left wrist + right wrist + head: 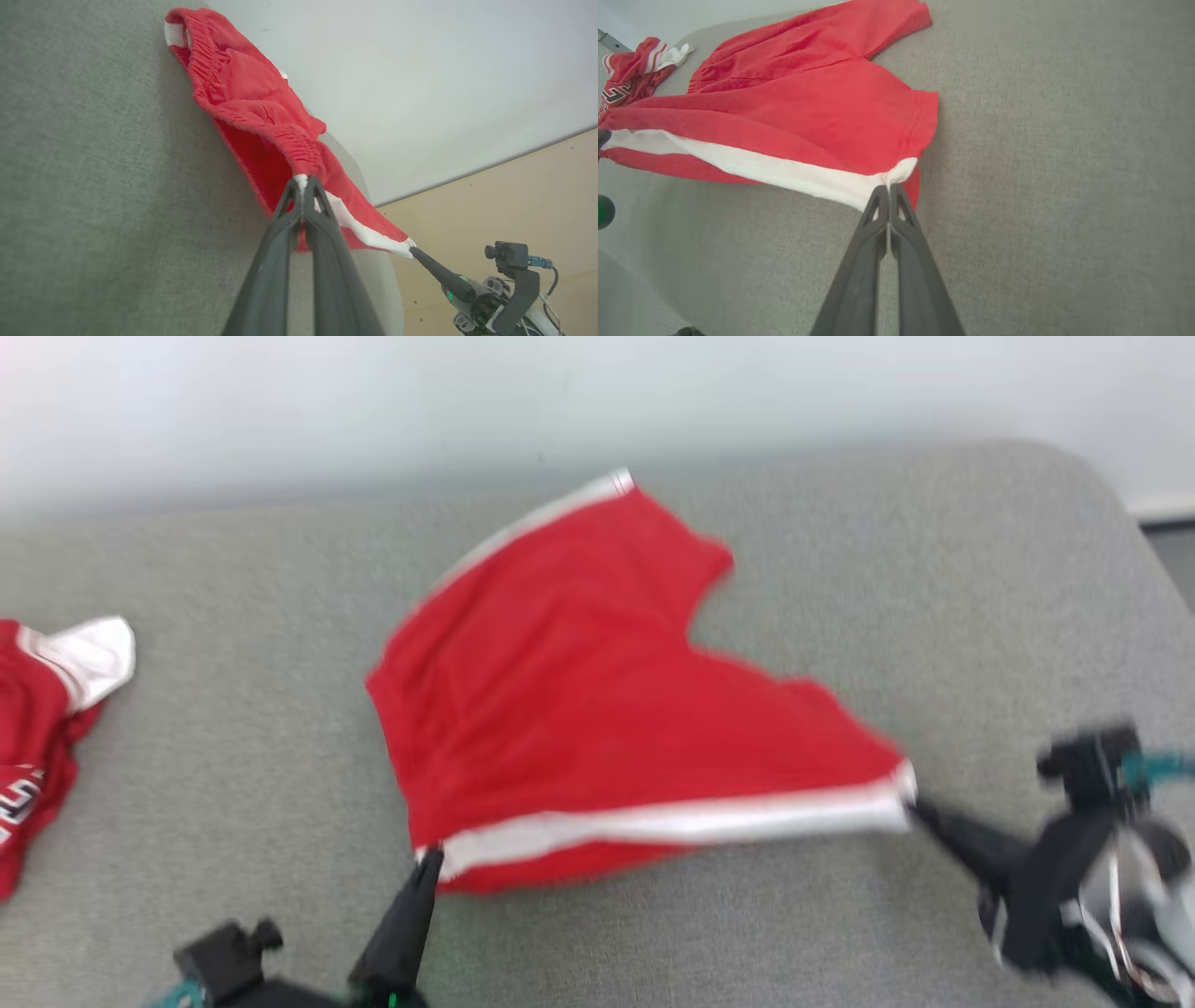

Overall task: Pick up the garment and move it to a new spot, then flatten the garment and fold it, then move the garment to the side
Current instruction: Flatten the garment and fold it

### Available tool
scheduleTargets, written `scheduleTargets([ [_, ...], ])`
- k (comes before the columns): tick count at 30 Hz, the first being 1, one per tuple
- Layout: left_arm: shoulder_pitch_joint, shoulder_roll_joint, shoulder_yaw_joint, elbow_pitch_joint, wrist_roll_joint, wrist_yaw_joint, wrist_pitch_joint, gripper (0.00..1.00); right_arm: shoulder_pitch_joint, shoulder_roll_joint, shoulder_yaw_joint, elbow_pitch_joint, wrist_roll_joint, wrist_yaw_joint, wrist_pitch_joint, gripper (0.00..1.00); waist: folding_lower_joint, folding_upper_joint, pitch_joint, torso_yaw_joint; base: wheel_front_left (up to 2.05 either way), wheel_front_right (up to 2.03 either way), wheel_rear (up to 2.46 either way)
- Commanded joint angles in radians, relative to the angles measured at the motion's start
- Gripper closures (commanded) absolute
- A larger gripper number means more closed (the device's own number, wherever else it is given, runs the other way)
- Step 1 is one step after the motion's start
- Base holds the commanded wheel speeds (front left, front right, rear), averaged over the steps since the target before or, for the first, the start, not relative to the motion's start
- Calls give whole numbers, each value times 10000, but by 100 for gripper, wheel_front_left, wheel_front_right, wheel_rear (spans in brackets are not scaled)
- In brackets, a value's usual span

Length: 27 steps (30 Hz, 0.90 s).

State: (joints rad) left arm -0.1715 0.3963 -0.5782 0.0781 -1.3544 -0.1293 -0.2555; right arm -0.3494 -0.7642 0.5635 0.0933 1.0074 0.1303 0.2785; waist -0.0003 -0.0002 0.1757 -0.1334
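Observation:
The garment is a pair of red shorts with a white side stripe, spread over the grey cushion. My left gripper is shut on its near left corner, at the waistband end of the stripe. My right gripper is shut on the near right corner, at the hem end of the stripe. The stripe runs taut between them, and that near edge is lifted slightly. In the left wrist view the elastic waistband bunches up from the left gripper. In the right wrist view the right gripper pinches the white stripe.
A second red and white garment with lettering lies crumpled at the cushion's left edge, also in the right wrist view. A pale wall stands behind the cushion. The cushion's rounded right end drops off to the floor.

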Motion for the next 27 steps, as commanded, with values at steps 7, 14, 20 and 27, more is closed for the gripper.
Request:
scheduleTargets([
  [7,1421,692,9,-248,837,-3,-110,100,3310,-97,-1648,-623,158,9,2044,100,3,2,-1157,470,0,0,0],
  [14,2169,633,-154,-609,1110,-5,-103,100,4896,711,-3056,-1681,-235,9,3341,100,3,2,-1227,494,0,0,0],
  [20,1989,531,-187,-1271,1145,-5,-98,100,4679,1544,-3929,-3119,-1183,11,3677,100,3,2,-1207,566,0,0,0],
  [27,561,202,-151,-487,1061,207,399,100,2446,1694,-3304,-2698,-2128,11,3685,100,3,2,-905,758,0,0,0],
])
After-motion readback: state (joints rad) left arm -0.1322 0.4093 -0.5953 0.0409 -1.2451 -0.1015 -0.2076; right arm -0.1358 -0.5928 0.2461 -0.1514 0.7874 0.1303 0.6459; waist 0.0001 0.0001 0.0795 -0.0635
